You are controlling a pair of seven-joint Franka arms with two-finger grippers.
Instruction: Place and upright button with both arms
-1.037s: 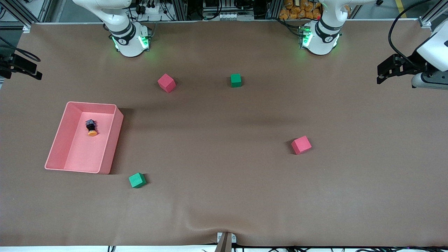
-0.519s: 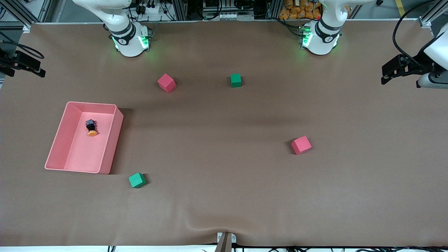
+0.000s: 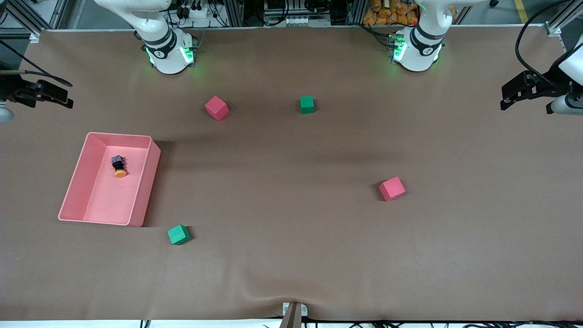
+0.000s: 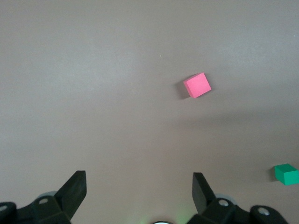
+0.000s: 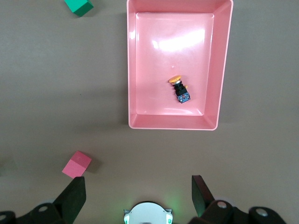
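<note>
1. Right end effector [image 3: 61, 98]: I see it up in the air over the worktop's [image 3: 291, 255] edge at the right arm's end, above the stretch between that edge and the tray. Its fingers [image 5: 74, 196] stand wide apart and hold nothing.

2. Pink tray [image 3: 143, 182]: a rectangular, open-topped tray resting on the worktop toward the right arm's end. In my right wrist view most of its rim [image 5: 132, 65] shows from above.

3. Button [image 3: 118, 166]: lying on its side inside the pink tray, in the half of the tray farther from the front camera. Its black body points toward the arm bases and its orange cap toward the front camera. It touches no wall of the tray. I also see it from the right wrist [image 5: 179, 89].

4. Green cube, first [image 3: 178, 234]: on the worktop, just beside the tray's corner nearest the front camera.

5. Red cube, first [image 3: 217, 107]: on the worktop, near the right arm's base.

6. Green cube, second [image 3: 307, 104]: near the worktop's middle, beside the first red cube and well apart from it.

7. Red cube, second [image 3: 391, 188]: toward the left arm's end, nearer the front camera; it shows in my left wrist view [image 4: 196, 85].

8. Left end effector [image 3: 504, 102]: in the air over the worktop's edge at the left arm's end, fingers [image 4: 74, 191] fully spread, gripping nothing.
</note>
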